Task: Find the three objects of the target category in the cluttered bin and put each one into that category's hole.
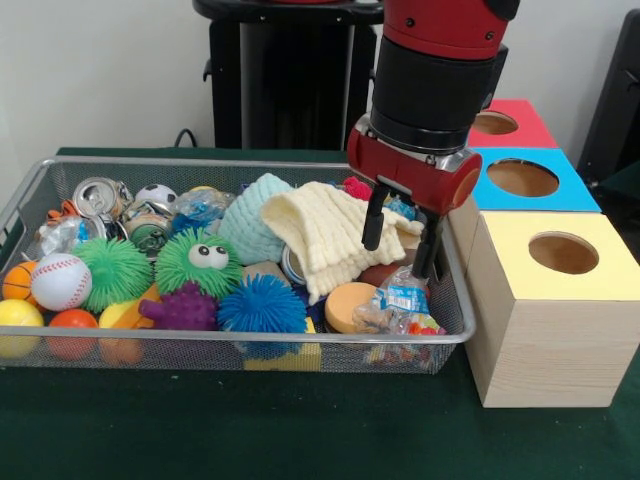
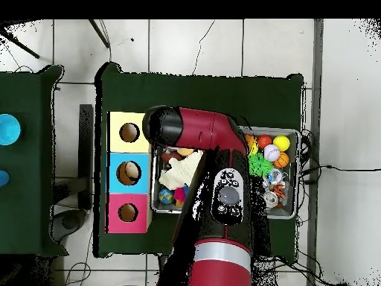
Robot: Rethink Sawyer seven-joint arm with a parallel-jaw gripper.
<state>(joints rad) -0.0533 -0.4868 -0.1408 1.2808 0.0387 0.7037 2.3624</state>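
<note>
A crumpled labelled bottle (image 1: 403, 297) lies at the near right corner of the bin (image 1: 250, 340) (amid toys); just behind it the tool (image 1: 401, 240) hangs with fingers apart, empty, above a cream cloth (image 1: 325, 235).

Robotics lab, pedestal-mounted arm (image 1: 437, 60), green-clothed table (image 1: 250, 420), tiled floor (image 2: 193, 45)

The light is bright and even, like room lights from above. A soft dark shadow lies on the green table (image 1: 250, 420) under the bin (image 1: 230, 340). A crushed can (image 1: 97, 196) gives a small shine. The front view looks a little soft. In the overhead view the toys look tiny and fuzzy.
</note>
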